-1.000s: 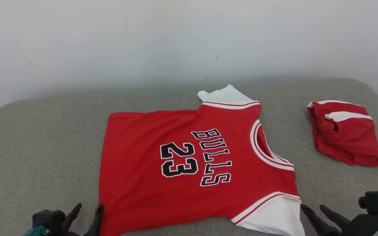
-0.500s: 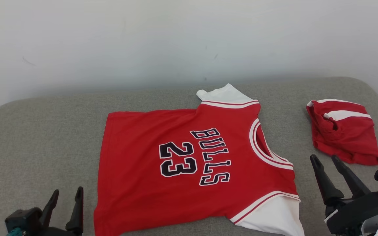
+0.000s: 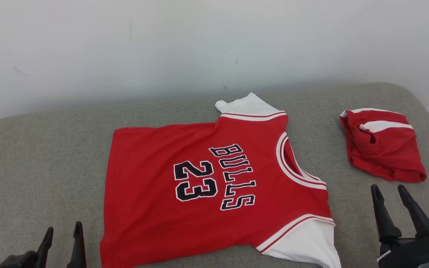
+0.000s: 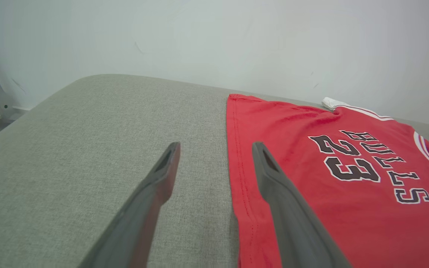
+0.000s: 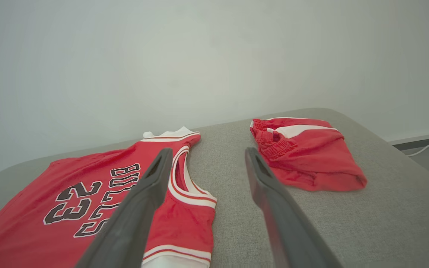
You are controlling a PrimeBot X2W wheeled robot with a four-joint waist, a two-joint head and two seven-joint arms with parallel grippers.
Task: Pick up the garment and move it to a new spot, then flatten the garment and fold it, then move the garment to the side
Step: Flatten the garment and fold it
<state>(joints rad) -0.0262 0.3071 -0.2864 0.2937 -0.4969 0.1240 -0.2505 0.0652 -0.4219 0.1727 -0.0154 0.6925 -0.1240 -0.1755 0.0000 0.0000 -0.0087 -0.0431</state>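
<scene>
**Garment position.** The red jersey (image 3: 214, 186) lies spread out, print side up, near the middle of the grey padded surface (image 3: 43, 156). Its hem points to my left and its neckline to my right, so the black "BULLS" and "23" read sideways in the head view. One white sleeve points toward the white wall (image 3: 162, 44). The other white sleeve lies at the near edge of the surface.

**Second item.** A folded pair of red shorts (image 3: 382, 149) with white stripes lies at the far right of the surface, well apart from the jersey.

**Left side.** My left gripper (image 3: 63, 227) sits at the lower left of the head view, just beside the near corner of the hem. Its fingers (image 4: 162, 178) are spread wide and hold nothing. In the left wrist view, one finger lines up over bare grey fabric and the other over the red cloth just inside the hem edge. I cannot tell whether either tip touches the surface.

**Right side.** My right gripper (image 3: 388, 187) sits at the lower right of the head view, near the front edge of the shorts. Its fingers are likewise spread wide and hold nothing. In the right wrist view, the bare grey strip between jersey and shorts shows between them.
</scene>
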